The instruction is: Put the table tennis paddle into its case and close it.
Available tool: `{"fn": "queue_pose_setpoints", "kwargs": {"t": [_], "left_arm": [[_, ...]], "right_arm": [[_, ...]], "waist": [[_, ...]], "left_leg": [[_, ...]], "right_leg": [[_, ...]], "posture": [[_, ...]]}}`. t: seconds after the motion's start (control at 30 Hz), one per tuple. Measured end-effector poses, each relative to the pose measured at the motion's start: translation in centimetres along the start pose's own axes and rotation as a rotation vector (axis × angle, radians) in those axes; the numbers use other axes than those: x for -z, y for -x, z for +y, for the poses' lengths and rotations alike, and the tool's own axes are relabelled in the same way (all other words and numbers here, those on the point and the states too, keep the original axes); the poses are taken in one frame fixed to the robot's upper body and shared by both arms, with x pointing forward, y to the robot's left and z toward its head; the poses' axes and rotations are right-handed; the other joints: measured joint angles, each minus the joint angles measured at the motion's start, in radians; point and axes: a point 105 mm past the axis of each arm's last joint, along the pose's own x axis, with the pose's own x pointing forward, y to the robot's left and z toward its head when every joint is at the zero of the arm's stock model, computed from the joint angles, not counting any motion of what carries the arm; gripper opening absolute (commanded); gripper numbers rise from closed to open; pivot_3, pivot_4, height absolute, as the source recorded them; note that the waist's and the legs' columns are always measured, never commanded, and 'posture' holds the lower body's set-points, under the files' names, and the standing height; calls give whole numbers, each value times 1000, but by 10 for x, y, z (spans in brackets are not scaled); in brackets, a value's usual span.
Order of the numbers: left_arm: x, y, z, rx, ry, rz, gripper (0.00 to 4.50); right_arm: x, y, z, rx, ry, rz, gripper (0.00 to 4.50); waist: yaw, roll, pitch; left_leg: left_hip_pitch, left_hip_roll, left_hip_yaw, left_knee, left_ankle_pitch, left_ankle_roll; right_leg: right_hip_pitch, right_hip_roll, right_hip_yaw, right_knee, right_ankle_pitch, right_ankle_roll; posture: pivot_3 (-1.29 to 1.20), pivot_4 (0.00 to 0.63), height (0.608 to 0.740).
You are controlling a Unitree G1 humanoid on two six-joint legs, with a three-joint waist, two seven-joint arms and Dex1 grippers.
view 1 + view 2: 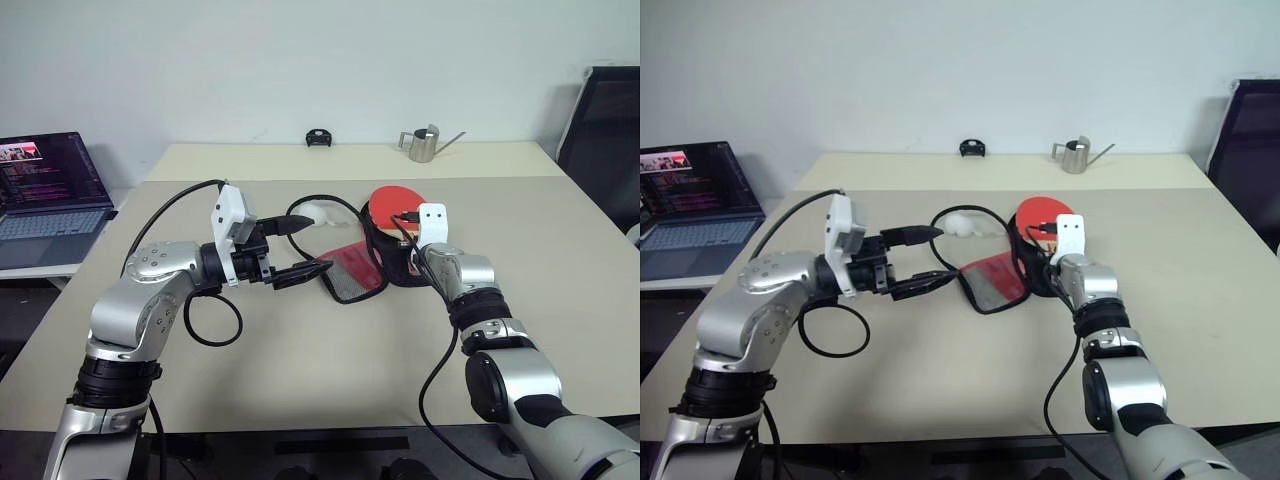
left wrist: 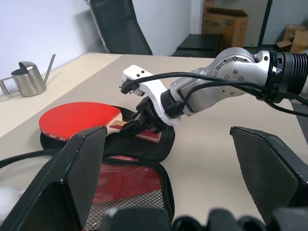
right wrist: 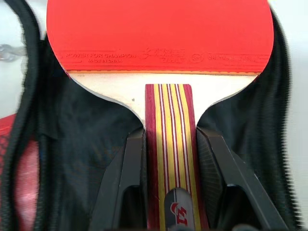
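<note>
The right gripper [image 3: 168, 159] is clamping the striped handle of the table tennis paddle [image 2: 79, 119], whose red blade is lying over the black half of the unzipped case [image 1: 362, 268] on the table [image 1: 300, 350]; the left gripper [image 1: 298, 248] is hovering beside the mesh-lined flap with jaws fully spread, holding nothing. Likely hazards: the blade is overhanging the far zipper rim (so the zip could snag), and the soft pouch could be sliding if pushed
</note>
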Motion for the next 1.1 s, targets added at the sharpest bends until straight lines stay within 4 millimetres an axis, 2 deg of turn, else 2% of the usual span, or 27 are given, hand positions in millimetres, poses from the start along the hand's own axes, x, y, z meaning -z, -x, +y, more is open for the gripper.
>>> {"fn": "queue_pose_setpoints", "kwargs": {"t": [0.37, 0.57, 0.6, 0.67, 0.9, 1.1], "left_arm": [[-1, -1, 0, 1, -7, -6, 4500], [-1, -1, 0, 1, -7, -6, 4500], [-1, -1, 0, 1, -7, -6, 4500], [-1, -1, 0, 1, -7, -6, 4500], [1, 0, 0, -2, -3, -2, 4500], [3, 0, 1, -19, 1, 0, 4500]], "right_arm": [[6, 7, 3, -12, 54, 11, 1075], [7, 5, 4, -7, 28, 9, 1075], [7, 5, 5, -5, 20, 7, 1635], [10, 3, 9, -9, 6, 14, 2070], [12, 2, 20, -20, -3, 8, 4478], [3, 6, 32, -67, -14, -31, 4478]], "waist": [[-2, 0, 0], [-4, -1, 0], [-5, -1, 0], [-7, -1, 0], [-8, -1, 0], [-8, 0, 0]], "left_leg": [[0, 0, 0, 0, 0, 0], [1, 0, 0, 0, 0, 0], [1, 0, 0, 0, 0, 0], [1, 0, 0, 0, 0, 0], [1, 0, 0, 0, 0, 0], [1, 0, 0, 0, 0, 0]], "right_leg": [[0, 0, 0, 0, 0, 0], [0, 0, 0, 0, 0, 0], [0, 0, 0, 0, 0, 0], [0, 0, 0, 0, 0, 0], [0, 0, 0, 0, 0, 0], [0, 0, 0, 0, 0, 0]], "posture": [[0, 150, 740], [0, 150, 740], [0, 150, 740], [0, 150, 740], [0, 150, 740], [0, 150, 740]]}}
